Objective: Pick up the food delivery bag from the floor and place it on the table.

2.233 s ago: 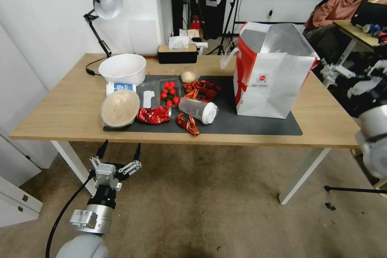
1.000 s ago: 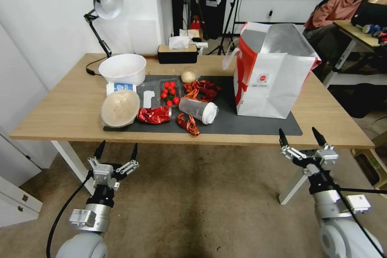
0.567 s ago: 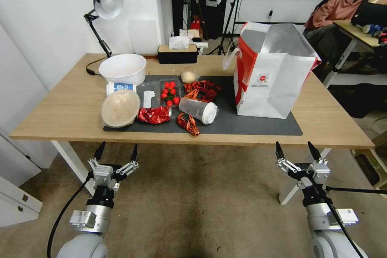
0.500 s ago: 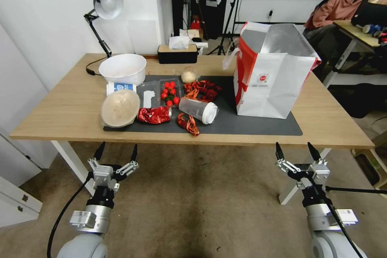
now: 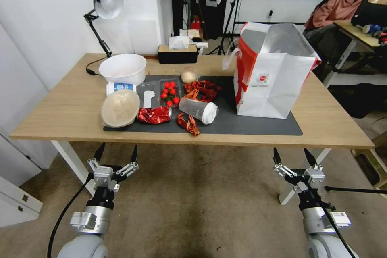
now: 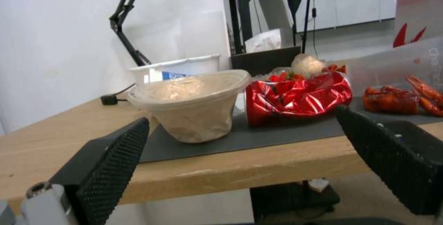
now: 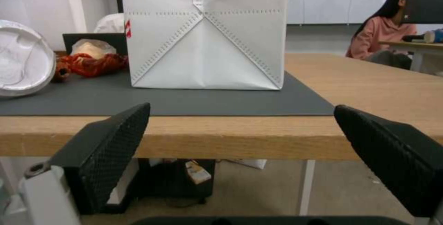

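The food delivery bag is standing upright on the table, near its right edge. I am holding my left gripper and right gripper spread apart below the front edge. It looks light and crumply, perhaps empty; I'd take the loop handles.

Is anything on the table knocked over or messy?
Yes. A clear plastic cup with a white lid lies on its side on the dark grey mat, and red crayfish sit loose on the mat beside it. The food delivery bag stands upright on the table.
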Controlling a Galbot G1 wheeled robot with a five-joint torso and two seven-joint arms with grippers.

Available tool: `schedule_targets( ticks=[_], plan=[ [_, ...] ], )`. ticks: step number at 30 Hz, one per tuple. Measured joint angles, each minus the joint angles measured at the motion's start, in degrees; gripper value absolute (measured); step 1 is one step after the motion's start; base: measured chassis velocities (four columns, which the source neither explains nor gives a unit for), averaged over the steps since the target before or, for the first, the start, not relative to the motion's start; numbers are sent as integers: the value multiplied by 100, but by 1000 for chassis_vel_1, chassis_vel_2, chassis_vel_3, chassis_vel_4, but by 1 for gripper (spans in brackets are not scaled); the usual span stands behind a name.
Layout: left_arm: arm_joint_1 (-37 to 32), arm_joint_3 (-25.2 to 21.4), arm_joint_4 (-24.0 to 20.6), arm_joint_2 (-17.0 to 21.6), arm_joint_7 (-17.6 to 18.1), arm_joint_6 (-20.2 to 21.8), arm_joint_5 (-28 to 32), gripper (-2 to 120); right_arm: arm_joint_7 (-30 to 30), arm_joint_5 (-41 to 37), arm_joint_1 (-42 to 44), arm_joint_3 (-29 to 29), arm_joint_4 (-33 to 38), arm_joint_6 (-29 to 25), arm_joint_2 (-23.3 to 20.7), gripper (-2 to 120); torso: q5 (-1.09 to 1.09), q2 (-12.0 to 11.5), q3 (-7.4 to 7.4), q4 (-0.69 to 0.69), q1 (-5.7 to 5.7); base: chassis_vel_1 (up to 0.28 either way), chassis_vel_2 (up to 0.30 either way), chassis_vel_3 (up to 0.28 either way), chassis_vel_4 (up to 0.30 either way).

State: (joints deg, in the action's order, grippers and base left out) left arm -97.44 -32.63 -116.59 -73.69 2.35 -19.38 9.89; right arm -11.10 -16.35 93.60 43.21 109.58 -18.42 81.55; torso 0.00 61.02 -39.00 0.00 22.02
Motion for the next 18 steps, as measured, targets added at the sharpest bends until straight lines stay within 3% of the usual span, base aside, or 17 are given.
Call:
schedule_targets(
  ticks=[18],
  plan=[
    [-6, -1, -13, 4, -4, 32, -19, 100, -12, -23, 0, 8, 23, -11, -6, 100, 0, 0, 0, 0, 0, 0, 0, 0, 0]
  ],
)
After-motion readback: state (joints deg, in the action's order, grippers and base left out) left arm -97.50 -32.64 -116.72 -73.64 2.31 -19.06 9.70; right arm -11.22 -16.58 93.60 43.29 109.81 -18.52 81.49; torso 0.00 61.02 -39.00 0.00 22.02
